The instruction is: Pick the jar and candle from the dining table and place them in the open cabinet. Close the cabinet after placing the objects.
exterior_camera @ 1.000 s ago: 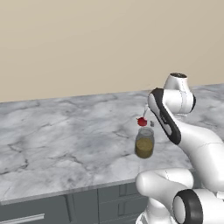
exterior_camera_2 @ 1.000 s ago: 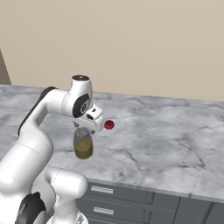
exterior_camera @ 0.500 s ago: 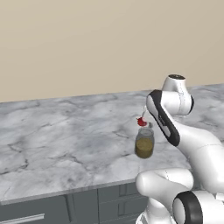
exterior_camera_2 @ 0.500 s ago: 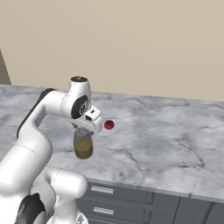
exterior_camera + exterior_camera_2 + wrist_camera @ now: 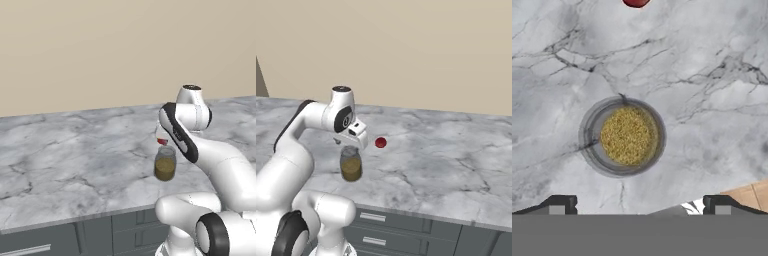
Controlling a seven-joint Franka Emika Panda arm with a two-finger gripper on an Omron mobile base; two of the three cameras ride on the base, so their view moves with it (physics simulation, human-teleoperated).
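Clear glass jar (image 5: 623,136) with olive-brown filling stands upright directly below my wide-open hand (image 5: 639,206), on the marble surface (image 5: 712,100).

The jar (image 5: 350,163) stands upright on the dining table (image 5: 456,165), close to its front edge and well in from both ends. My gripper (image 5: 637,204) hangs straight above the jar, fingers spread wide, not touching it. A small ball (image 5: 380,143) lies on the table just behind the jar, toward the back edge and slightly to the right. Drawers (image 5: 376,230) sit below the front edge.
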